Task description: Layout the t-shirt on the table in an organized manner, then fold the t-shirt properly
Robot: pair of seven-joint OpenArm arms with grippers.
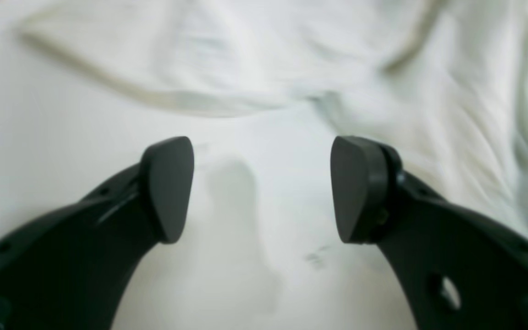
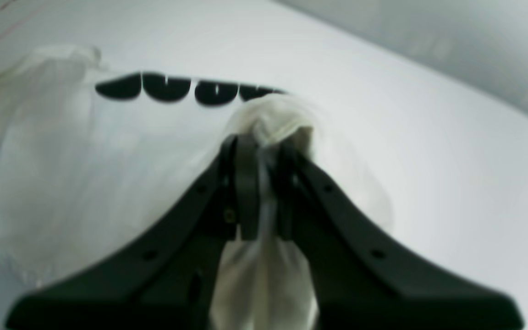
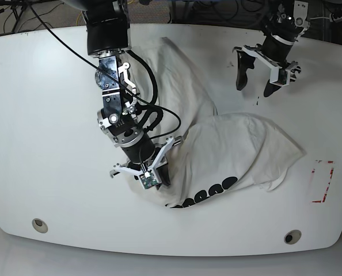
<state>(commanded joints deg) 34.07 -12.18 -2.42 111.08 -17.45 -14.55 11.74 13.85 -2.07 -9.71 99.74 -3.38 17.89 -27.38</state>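
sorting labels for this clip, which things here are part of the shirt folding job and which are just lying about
Part of the job:
- t-shirt, crumpled, black lettering at its near edge
- table it lies on
- right gripper, shut on a bunch of the shirt
- left gripper, open, holding nothing

Just there:
- red tape marks
- two round holes in the tabletop
- cables beyond the far edge

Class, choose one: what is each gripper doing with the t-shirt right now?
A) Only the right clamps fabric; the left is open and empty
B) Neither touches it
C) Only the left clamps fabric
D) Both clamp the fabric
A: the right gripper pinches a bunch of the t-shirt, while the left gripper hangs open over the bare table.
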